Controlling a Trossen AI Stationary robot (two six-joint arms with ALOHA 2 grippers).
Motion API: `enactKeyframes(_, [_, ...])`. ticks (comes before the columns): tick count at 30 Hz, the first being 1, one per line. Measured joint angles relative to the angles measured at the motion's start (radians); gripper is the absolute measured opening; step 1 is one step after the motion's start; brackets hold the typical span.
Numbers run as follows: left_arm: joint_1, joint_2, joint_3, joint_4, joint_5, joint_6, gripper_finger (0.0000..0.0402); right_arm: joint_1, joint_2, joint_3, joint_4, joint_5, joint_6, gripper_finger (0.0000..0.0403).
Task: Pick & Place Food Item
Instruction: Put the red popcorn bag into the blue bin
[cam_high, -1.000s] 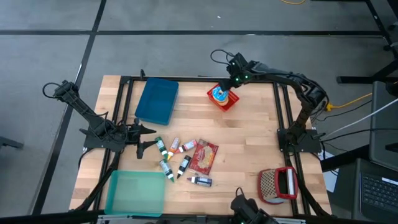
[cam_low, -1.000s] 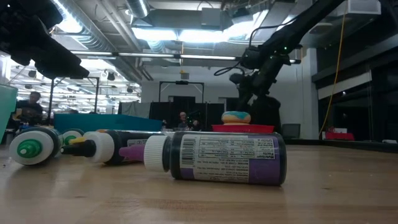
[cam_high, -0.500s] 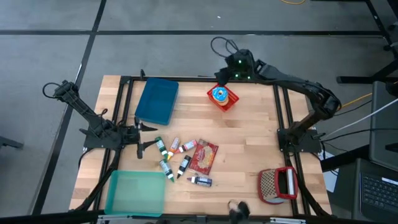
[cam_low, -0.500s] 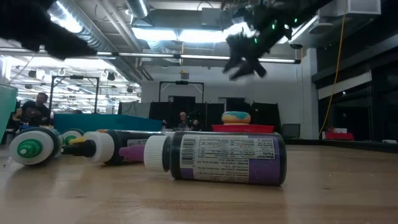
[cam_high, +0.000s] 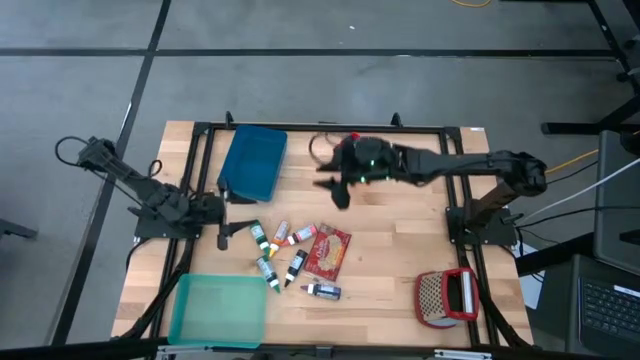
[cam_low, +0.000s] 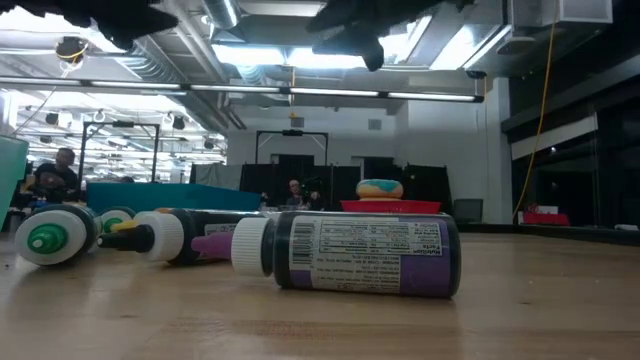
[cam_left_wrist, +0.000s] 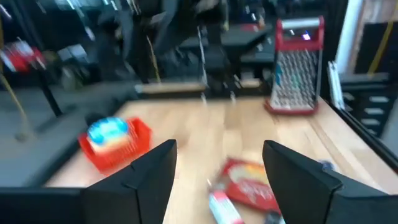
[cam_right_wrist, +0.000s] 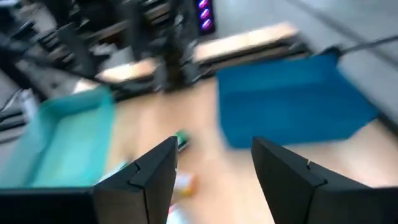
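Food item: doughnut (cam_left_wrist: 107, 130) sits in its red tray (cam_left_wrist: 127, 144) at the surface's far edge, hidden overhead beneath the right arm.
Right gripper (cam_high: 336, 186): open, empty, above mid-surface.
Left gripper (cam_high: 236, 214): open, waiting near the bottles (cam_high: 281, 254).

High view: straight down over the whole bench (cam_high: 400, 250).
Low view: bench-top height, close to a purple-labelled bottle (cam_low: 350, 255), facing the room.
Left wrist view: across the bench toward a grater (cam_left_wrist: 296, 68).
Shared: the bottles.
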Motion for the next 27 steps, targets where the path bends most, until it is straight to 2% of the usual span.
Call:
enactKeyframes(4, [0.047, 0.029, 0.014, -0.138, 0.045, -0.142, 0.0235, 0.1, 0.003, 0.0, -0.112, -0.011, 0.087, 0.0209])
enactKeyframes(7, [0.062, 0.058, 0.01, -0.19, 0.047, -0.212, 0.0235, 0.168, 0.025, -0.004, -0.223, 0.065, 0.194, 0.0209])
enactKeyframes(9, [0.066, 0.077, 0.01, -0.214, 0.049, -0.252, 0.0235, 0.198, 0.037, -0.038, -0.266, 0.088, 0.284, 0.0209])
enactKeyframes(15, [0.066, 0.128, 0.01, -0.231, 0.13, -0.334, 0.0235, 0.254, 0.04, -0.228, -0.24, 0.086, 0.511, 0.0209])
enactKeyframes(18, [0.066, 0.161, 0.01, -0.231, 0.136, -0.358, 0.0235, 0.273, 0.04, -0.331, -0.178, 0.081, 0.596, 0.0209])
enactKeyframes(23, [0.067, 0.223, 0.01, -0.225, 0.116, -0.363, 0.0235, 0.264, 0.041, -0.519, 0.08, 0.062, 0.691, 0.0209])
enactKeyframes(27, [0.072, 0.258, 0.01, -0.204, 0.105, -0.369, 0.0235, 0.243, 0.041, -0.614, 0.223, 0.019, 0.735, 0.0209])
